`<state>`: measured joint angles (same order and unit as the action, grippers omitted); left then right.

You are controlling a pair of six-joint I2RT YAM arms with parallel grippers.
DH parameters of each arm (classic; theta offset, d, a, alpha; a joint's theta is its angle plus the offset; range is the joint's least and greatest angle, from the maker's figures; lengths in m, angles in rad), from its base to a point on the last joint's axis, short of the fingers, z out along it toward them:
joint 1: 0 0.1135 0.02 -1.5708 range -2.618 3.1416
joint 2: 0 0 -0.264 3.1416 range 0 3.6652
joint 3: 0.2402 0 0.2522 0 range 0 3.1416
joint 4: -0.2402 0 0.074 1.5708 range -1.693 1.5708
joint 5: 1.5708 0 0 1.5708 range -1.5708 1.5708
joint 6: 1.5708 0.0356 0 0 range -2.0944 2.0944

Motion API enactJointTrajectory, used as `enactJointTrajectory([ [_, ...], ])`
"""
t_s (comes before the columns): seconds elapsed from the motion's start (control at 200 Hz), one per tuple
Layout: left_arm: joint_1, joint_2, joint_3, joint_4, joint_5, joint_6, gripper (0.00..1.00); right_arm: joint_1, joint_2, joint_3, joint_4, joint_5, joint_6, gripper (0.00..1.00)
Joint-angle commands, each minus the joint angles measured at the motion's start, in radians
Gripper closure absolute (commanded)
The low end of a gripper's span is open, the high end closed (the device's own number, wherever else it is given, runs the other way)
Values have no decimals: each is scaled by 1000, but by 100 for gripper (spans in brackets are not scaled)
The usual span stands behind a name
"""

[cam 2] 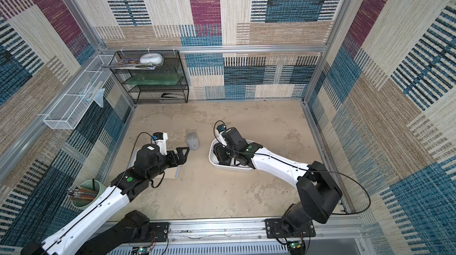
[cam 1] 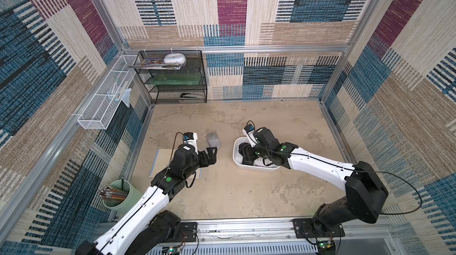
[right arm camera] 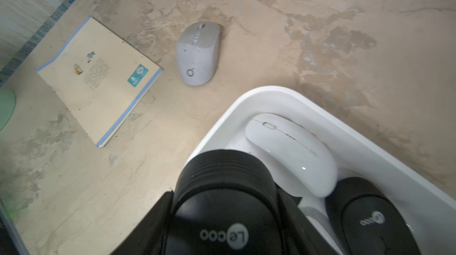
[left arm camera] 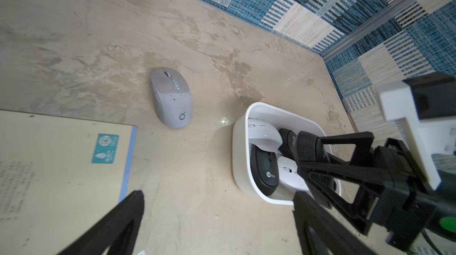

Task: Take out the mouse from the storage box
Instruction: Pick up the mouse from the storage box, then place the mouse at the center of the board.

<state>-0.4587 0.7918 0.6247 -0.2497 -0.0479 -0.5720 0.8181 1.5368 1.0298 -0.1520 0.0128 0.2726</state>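
A book [cam 1: 161, 161] is seen on the bench [cam 1: 246, 192], partly covered by the left arm. At its 3 o'clock the left end effector [cam 1: 212, 155] is held wide open and empty above the bench. A grey mouse [cam 1: 213, 140] is laid on the bench at that end effector's 12 o'clock, outside the box [cam 1: 235, 151], which is set at the mouse's 3 o'clock. The right end effector [cam 1: 247, 153] is raised above the box and closed on a black mouse [right arm camera: 222, 231]. A white mouse [right arm camera: 291, 152] and a second black mouse [right arm camera: 365, 219] are seen in the box below it.
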Motion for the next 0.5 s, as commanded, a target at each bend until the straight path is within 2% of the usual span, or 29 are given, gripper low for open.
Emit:
enactJointTrajectory([
  [0.0, 16, -105, -1, -161, -150, 44, 3, 53, 60, 58, -8, -13, 21, 41],
  [0.185, 16, -260, -44, -165, -211, -8, 3, 144, 214, 175, -8, -12, 29, 41],
  [0.306, 17, -323, -41, -184, -268, -24, 2, 186, 313, 264, -43, -10, 31, 41],
  [0.496, 15, -379, -71, -169, -278, -42, 2, 210, 452, 371, -81, 2, 36, 40],
])
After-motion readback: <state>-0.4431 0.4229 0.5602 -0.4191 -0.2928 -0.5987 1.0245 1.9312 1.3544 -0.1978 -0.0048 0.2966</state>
